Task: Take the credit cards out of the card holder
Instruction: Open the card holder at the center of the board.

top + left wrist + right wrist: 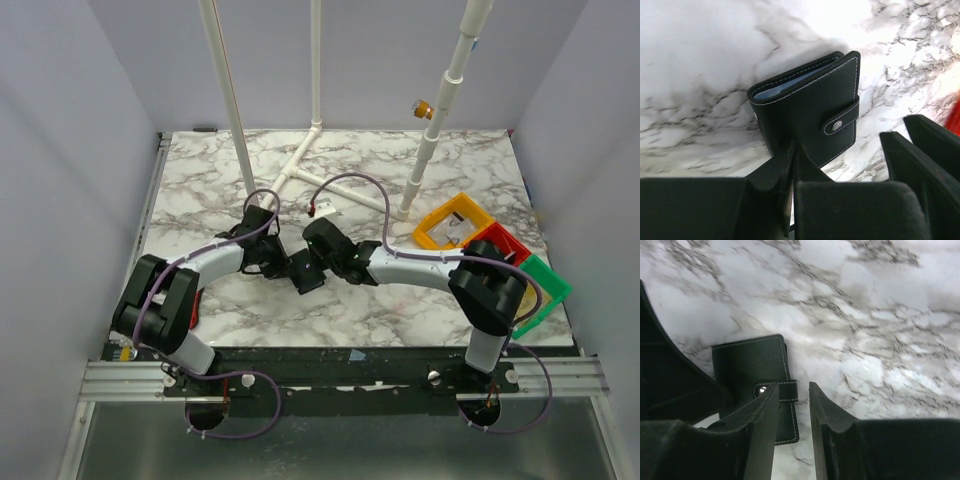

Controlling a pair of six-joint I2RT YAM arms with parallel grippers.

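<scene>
The card holder (305,272) is a small black wallet with white stitching, closed, its snap tab (840,123) fastened. It lies at the table's middle between both grippers. My left gripper (794,162) is shut and empty, with the card holder just beyond the fingertips. Pale blue layers (790,84) show at its far open edge; no separate credit card can be made out. My right gripper (794,400) is open with a narrow gap, just right of the card holder (747,365). Its left finger overlaps the tab (785,390), and the card holder's edge and marble show between its fingers.
Yellow (455,222), red (500,243) and green (545,285) bins sit at the right edge. A white pipe frame (300,160) with upright poles stands at the back. The right gripper's fingers (920,150) show in the left wrist view.
</scene>
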